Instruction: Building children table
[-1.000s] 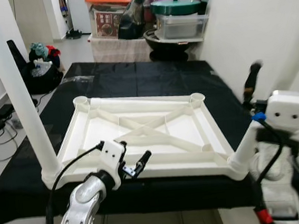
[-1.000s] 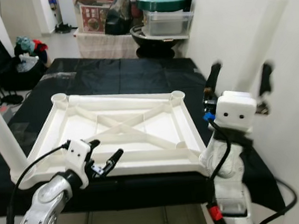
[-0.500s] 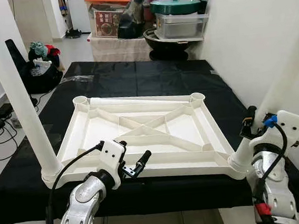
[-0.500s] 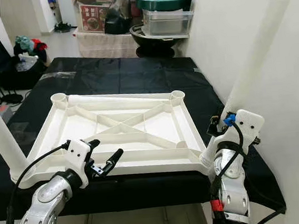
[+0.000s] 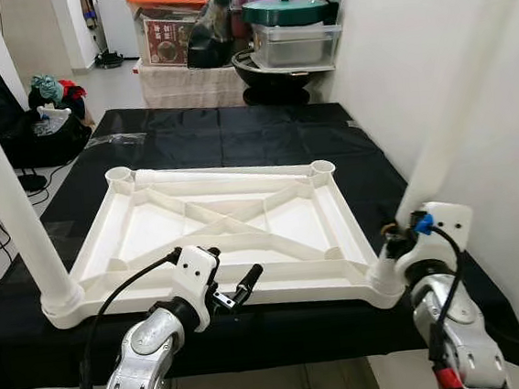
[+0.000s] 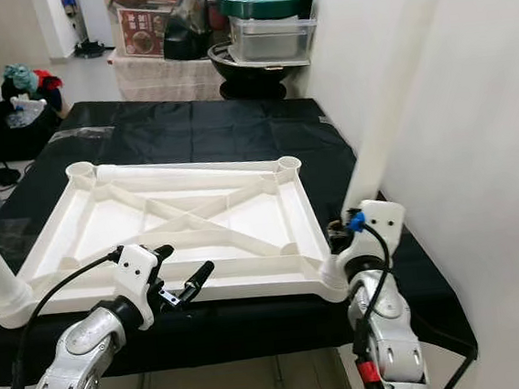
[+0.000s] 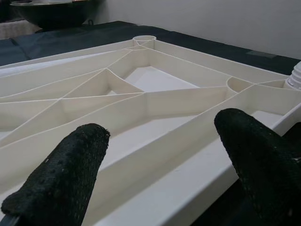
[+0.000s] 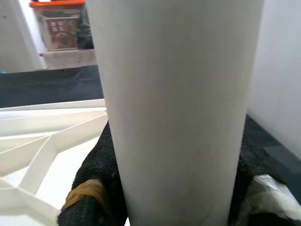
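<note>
Found the black cloth (image 5: pixel 235 132) covering the work surface, and on it the white tabletop (image 5: pixel 217 226) of the children's table, lying underside up with its crossed ribs showing. Saw the near left leg (image 5: pixel 13 209) standing in its corner socket, tilted slightly outward, and the near right leg (image 5: pixel 454 111) set in the opposite near corner, leaning away to the right rather than upright. Noted what looked like a spare leg (image 5: pixel 225 170) lying along the far rim, between the two far sockets (image 5: pixel 322 166), both empty. Caught the right gripper (image 5: pixel 392 234) pinching the near right leg low down, just above the socket, a black finger on each side of the tube. Spotted the left gripper (image 5: pixel 236 287) hovering at the near rim, fingers spread apart and holding nothing. Judged the step in hand to be the seating of the near right leg, with roughly half the legs fitted. Reckoned the next move called for straightening that leg and pressing or twisting it home, then releasing and reaching for a leg for the far corners.
</note>
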You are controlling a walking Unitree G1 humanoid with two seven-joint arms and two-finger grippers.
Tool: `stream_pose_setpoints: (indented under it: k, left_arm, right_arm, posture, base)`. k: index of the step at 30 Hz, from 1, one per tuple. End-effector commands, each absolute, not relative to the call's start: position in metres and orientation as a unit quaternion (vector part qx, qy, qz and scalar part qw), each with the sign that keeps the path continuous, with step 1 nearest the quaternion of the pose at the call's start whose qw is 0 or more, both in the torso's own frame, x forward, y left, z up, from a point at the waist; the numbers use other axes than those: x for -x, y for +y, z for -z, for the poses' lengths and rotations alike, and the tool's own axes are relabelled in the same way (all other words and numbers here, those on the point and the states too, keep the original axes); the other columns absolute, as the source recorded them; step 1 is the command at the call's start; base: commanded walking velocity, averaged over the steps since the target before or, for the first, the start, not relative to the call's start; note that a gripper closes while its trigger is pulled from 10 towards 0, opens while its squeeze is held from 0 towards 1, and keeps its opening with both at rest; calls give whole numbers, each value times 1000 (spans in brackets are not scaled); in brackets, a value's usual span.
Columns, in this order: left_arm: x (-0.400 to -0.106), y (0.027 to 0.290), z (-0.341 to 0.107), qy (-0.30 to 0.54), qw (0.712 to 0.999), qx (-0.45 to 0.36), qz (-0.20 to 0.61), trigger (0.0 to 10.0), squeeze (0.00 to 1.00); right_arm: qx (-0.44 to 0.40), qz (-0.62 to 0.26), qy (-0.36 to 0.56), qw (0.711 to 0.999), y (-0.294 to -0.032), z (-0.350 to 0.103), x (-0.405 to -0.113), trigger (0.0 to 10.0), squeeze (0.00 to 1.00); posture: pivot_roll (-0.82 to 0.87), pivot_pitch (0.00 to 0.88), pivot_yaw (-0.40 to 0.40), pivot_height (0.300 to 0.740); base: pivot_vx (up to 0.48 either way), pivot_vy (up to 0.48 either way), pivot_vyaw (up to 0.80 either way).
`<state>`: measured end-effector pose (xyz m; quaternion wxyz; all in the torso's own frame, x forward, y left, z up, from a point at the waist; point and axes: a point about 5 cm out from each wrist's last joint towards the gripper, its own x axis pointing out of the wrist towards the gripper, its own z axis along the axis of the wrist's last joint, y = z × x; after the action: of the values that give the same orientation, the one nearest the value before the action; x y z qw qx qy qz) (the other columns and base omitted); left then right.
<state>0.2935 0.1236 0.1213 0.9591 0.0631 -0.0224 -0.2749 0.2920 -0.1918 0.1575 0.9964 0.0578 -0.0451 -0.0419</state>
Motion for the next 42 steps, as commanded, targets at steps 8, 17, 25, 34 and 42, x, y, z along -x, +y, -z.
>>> stream_pose_setpoints:
  k: [8,17,25,34,42]
  left_arm:
    - [-294,126,-120,-20,959,-77,273,10000,0]
    - [-295,124,-120,-21,959,-79,272,10000,0]
    - [-296,125,-120,-21,960,-82,268,10000,0]
    - [-296,124,-120,-20,960,-85,267,10000,0]
    - [-296,125,-119,-19,960,-86,266,10000,0]
  right_arm:
    - [-74,-10,-7,997,-172,-145,-292,0,0]
    - [-113,369,88,918,-261,-108,-273,0,0]
    - [-115,454,98,878,-274,-102,-257,0,0]
    - [-101,299,58,947,-231,-120,-285,10000,1000]
    - [-126,227,29,965,-224,-132,-294,10000,0]
  posture:
    - [51,0,-119,740]
    - [52,0,-119,740]
    - [49,0,-118,740]
    - [49,0,-116,740]
    - [50,0,-117,740]
  base:
    - [0,0,0]
    - [0,0,0]
    - [0,0,0]
    - [0,0,0]
    - [0,0,0]
